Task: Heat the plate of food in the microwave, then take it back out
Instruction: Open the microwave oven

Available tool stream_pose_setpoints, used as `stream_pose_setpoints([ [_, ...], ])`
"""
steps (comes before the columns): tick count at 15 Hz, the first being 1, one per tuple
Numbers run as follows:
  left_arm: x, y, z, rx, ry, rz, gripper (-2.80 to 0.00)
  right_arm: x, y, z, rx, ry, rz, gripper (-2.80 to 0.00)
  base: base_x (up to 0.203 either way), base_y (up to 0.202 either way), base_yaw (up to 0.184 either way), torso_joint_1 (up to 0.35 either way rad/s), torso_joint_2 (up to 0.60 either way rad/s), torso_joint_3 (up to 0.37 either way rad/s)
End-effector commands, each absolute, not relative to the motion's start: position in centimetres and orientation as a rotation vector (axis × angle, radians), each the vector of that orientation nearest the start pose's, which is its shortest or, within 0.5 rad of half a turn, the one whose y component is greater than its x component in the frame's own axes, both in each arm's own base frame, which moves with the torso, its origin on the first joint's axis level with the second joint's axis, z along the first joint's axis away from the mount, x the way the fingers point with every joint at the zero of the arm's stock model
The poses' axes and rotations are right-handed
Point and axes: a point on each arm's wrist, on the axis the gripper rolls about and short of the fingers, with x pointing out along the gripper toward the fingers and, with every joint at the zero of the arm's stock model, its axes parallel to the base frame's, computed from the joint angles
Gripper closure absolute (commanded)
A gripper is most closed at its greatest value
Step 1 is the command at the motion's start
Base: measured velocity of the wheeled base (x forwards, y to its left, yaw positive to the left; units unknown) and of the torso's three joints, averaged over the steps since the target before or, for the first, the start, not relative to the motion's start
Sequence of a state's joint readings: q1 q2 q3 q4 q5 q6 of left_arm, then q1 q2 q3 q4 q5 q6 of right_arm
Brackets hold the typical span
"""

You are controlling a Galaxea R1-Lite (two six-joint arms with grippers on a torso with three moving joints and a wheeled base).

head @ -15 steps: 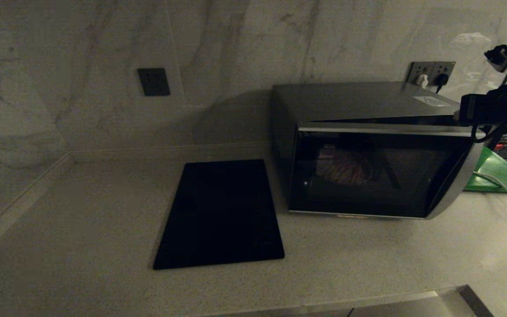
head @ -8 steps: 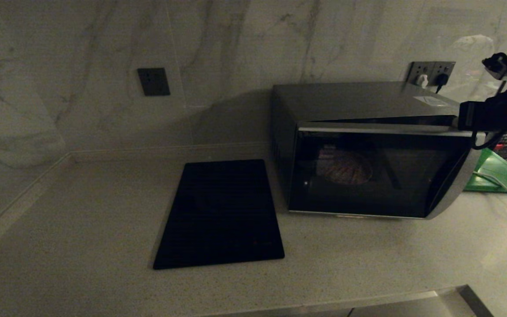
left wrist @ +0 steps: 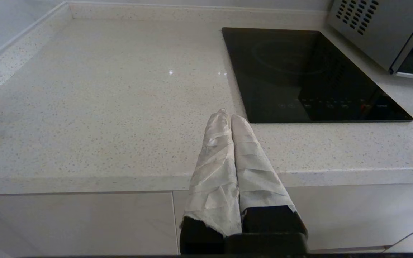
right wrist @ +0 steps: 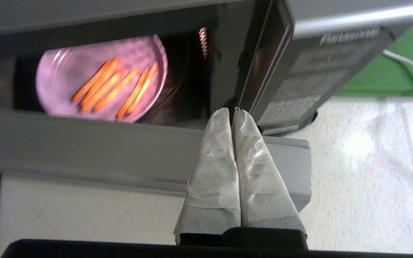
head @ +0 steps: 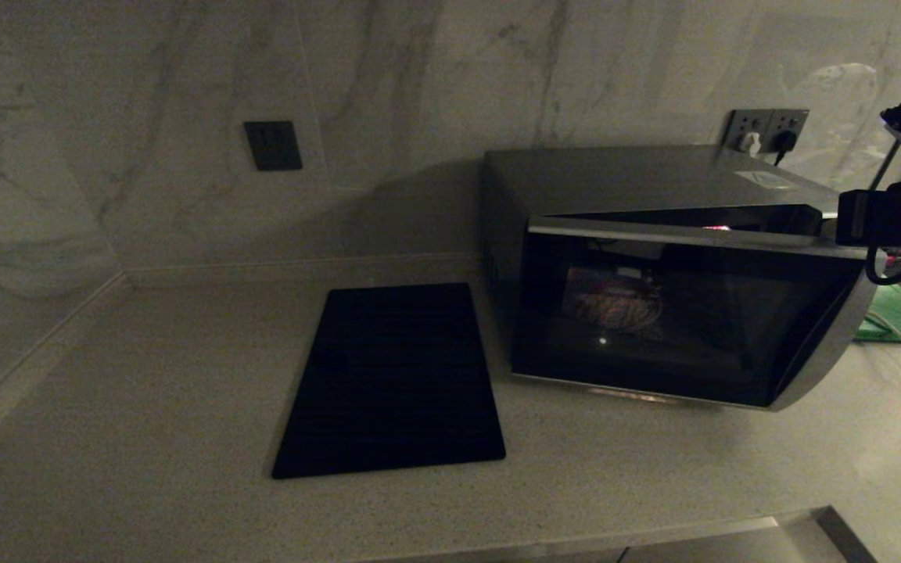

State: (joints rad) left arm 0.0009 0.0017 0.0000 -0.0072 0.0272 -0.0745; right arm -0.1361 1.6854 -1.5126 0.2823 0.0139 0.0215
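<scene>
I am watching the round pale-lavender plate of orange fry sticks (right wrist: 100,80) sitting inside the big dark grey microwave with the black glass door (head: 654,266), whose door is hanging ajar — my right hand (right wrist: 232,111) is clenched empty at its top edge. I am judging the plate light, stiff, slick — best pinched at the near rim, kept level

Microwave (right wrist: 321,71) brand line: raised lettering at the top of the right-hand panel, too blurred to read.
Microwave button panel: markings illegible.
Other surfaces: no readable text.
</scene>
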Motion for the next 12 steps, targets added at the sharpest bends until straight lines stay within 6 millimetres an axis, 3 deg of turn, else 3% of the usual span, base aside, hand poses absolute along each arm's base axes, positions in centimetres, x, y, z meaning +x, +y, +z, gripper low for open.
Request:
stream_pose_setpoints([
  [1,-2.3,0.1,7.6,-0.075,-0.007,0.029,0.00,27.5,-3.0,31.2,0.046,0.409,-0.098,0.00,0.000,0.000,0.000,0.000,0.00,0.000],
  [4,-2.3,0.1,7.6,-0.075,-0.007,0.029,0.00,23.0,-1.1,32.1,0.038,0.428,-0.040,0.00,0.000,0.000,0.000,0.000,0.00,0.000],
  [8,-2.3,0.1,7.6,-0.075,-0.007,0.029,0.00,17.8,1.0,31.6,0.026,0.496,0.059,0.00,0.000,0.000,0.000,0.000,0.00,0.000],
  [10,-2.3,0.1,7.6,-0.075,-0.007,0.029,0.00,17.7,1.3,31.2,0.028,0.508,0.068,0.00,0.000,0.000,0.000,0.000,0.00,0.000],
  [12,-2.3,0.1,7.6,-0.075,-0.007,0.029,0.00,19.7,1.3,31.1,0.019,0.486,0.026,0.00,0.000,0.000,0.000,0.000,0.00,0.000],
])
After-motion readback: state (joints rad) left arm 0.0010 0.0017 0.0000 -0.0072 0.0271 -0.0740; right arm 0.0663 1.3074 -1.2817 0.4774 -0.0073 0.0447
